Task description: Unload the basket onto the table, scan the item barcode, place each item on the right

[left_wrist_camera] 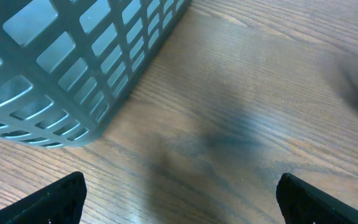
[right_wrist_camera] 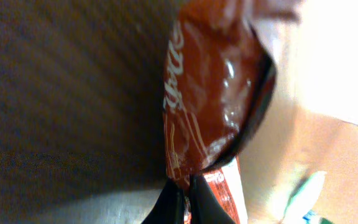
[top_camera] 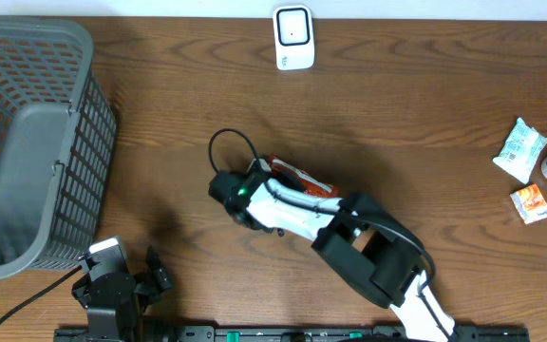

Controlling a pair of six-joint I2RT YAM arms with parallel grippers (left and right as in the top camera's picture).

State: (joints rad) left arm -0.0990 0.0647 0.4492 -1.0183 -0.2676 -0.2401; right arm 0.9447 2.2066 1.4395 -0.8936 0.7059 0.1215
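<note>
Right gripper [right_wrist_camera: 188,199] is closed on the red packet [right_wrist_camera: 216,106]; the barcode should face the scanner [top_camera: 293,38] at twelve o'clock. Left gripper [left_wrist_camera: 182,202] is wide open and empty.

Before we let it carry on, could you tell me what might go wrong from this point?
The right gripper pinches only the end of the glossy red packet, so it may slip when lifted. No barcode shows in any view, so it might face away from the white scanner across the table. The black cable loop beside the gripper could snag.
</note>
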